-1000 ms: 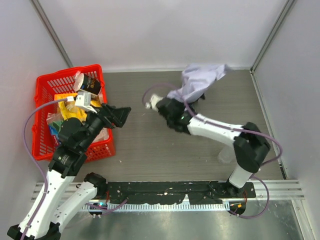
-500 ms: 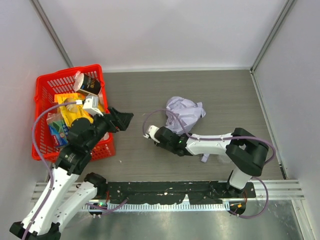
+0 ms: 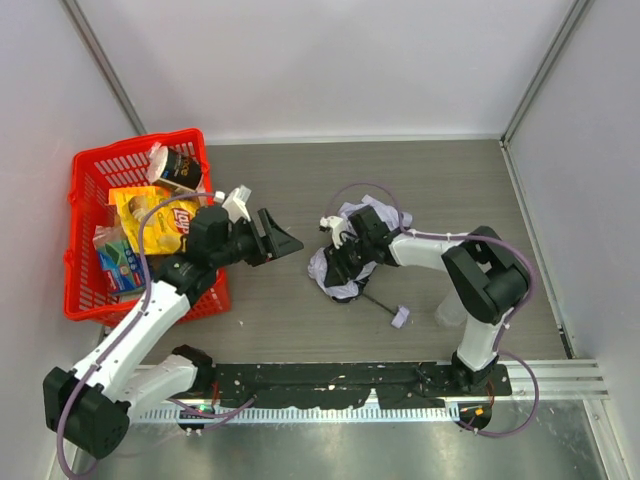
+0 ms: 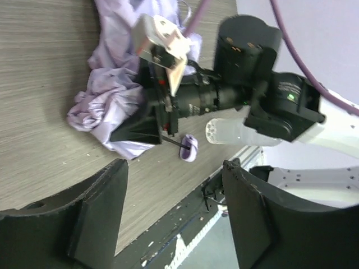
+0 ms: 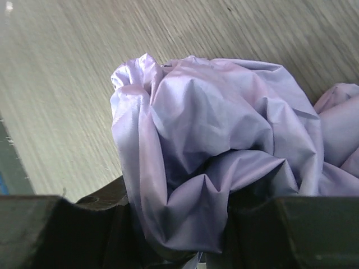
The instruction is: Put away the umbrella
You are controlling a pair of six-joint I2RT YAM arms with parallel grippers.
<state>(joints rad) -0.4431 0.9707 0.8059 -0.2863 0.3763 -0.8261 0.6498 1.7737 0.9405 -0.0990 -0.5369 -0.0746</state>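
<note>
Right hand is clamping bunched umbrella fabric, shaft pointing near-right; left hand, fingers apart, is hovering left, facing it.

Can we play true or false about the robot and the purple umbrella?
1. The umbrella lies on the table, outside the red basket. True.
2. The left hand holds the umbrella. False: it is open and empty, apart from the umbrella.
3. The right hand has umbrella cloth between its fingers. True.
4. The red basket has nothing in it. False: it holds snack packets, such as a yellow chip bag.
5. The umbrella is spread wide open. False: its cloth is crumpled in a heap.
</note>
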